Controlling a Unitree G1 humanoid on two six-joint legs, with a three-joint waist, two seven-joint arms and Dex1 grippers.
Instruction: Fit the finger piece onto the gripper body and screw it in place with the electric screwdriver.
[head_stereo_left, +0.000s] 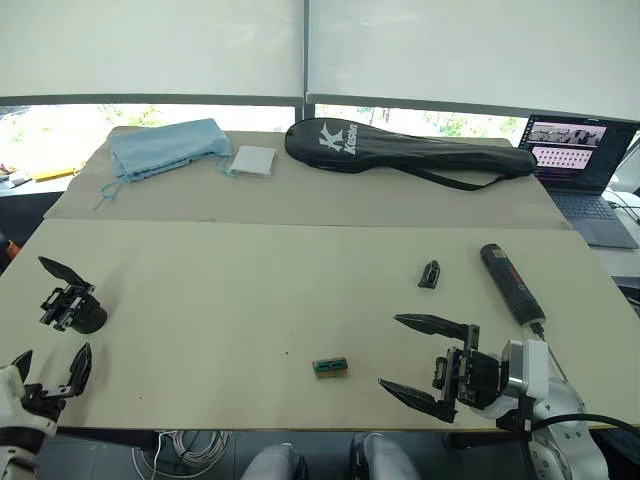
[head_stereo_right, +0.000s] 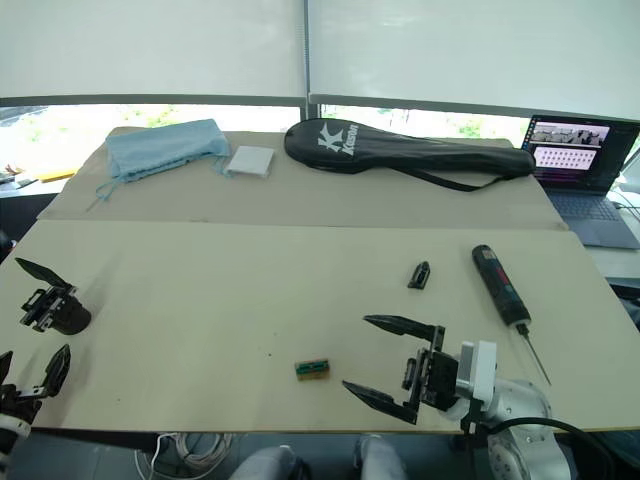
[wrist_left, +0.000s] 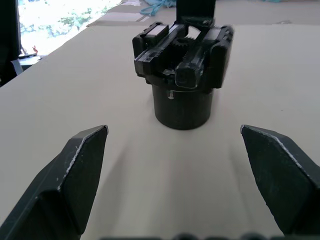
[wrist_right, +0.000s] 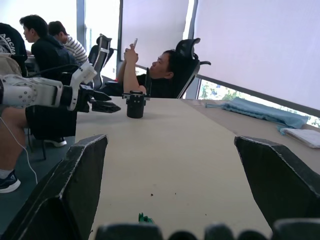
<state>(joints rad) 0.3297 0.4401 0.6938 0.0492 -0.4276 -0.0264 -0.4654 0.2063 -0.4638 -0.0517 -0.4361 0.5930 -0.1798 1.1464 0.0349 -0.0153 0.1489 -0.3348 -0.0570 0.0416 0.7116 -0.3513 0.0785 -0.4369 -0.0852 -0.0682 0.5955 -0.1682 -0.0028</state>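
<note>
Your left gripper (head_stereo_left: 50, 372) sits spread wide and empty, just short of the gripper body (head_stereo_left: 72, 306) standing upright at the table's (head_stereo_left: 250, 300) left edge. Your right gripper (head_stereo_left: 425, 360) is spread too, holding nothing. The finger piece (head_stereo_left: 429, 274) lies beyond it, the electric screwdriver (head_stereo_left: 510, 283) just right of that.

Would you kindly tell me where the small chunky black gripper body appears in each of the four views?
Left eye view: small chunky black gripper body near the beige table's left edge.
Right eye view: same spot, ahead of the left tool.
Left wrist view: centre, upright, beyond the open fingers.
Right wrist view: far off, beside the left tool.
Shared landmark: the left tool.
</note>
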